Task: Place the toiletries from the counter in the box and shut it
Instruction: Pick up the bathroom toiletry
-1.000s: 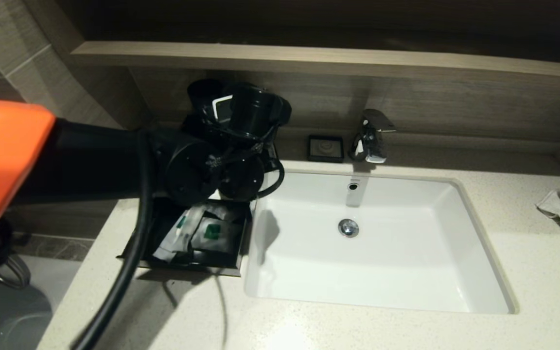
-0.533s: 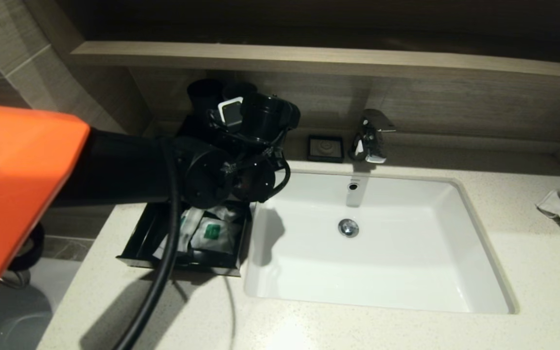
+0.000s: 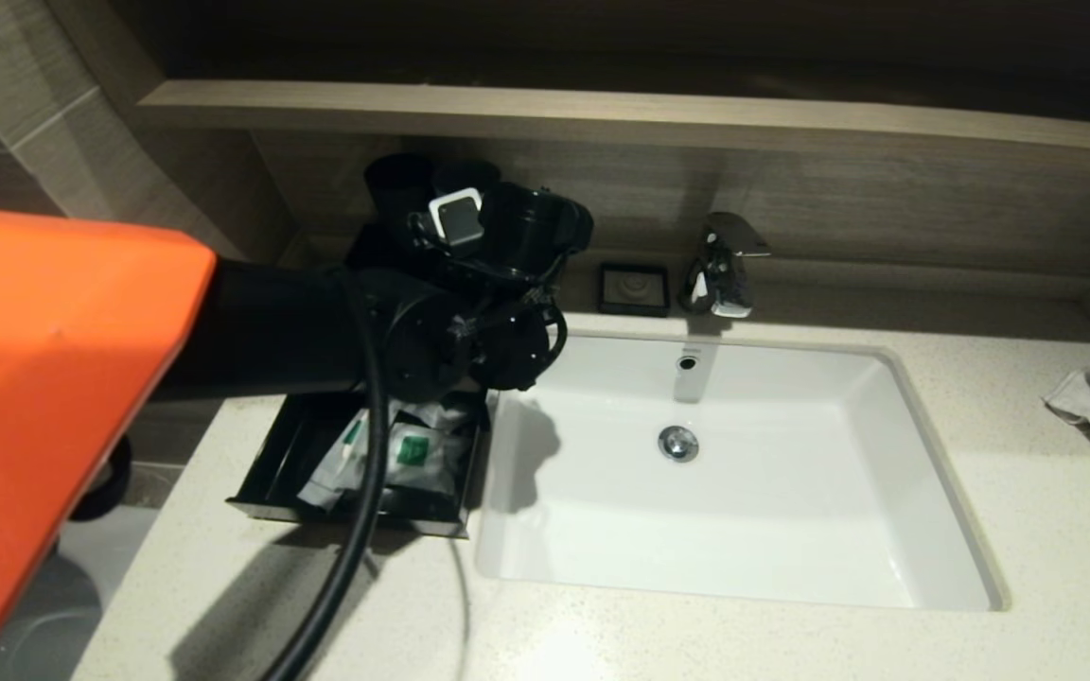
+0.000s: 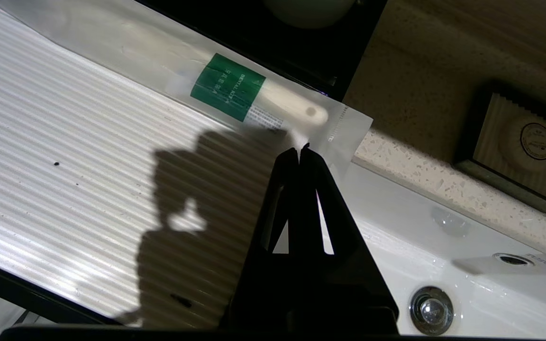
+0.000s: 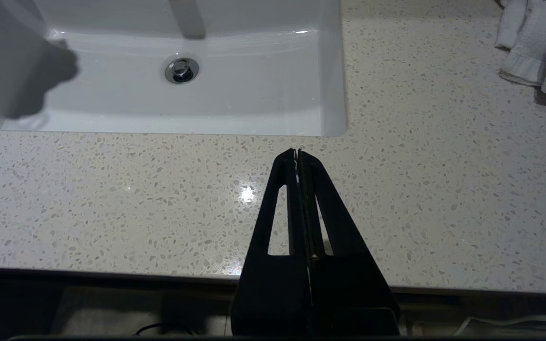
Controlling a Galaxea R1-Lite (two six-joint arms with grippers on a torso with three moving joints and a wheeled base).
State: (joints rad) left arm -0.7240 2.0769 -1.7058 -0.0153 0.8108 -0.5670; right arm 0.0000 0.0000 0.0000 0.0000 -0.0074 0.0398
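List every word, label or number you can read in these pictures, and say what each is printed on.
"DENTAL KIT": on the green label of the long frosted packet lying on the box top.
Fine print beside that label: too small to read.
Round emblem in the small square dish: unreadable.
Green labels on the packets in the drawer: too small.

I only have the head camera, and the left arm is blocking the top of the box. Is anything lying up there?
Observer: Yes. One long slim packet with a green label lies on the box's ribbed white top panel, and its end overhangs toward the sink.
Operator: What is the left gripper doing?
Observer: The left gripper is shut, with its tips at that packet's overhanging end. I cannot tell whether they pinch it.
Operator: And the right arm? I don't see it.
Observer: The right gripper is shut, above bare counter in front of the sink.
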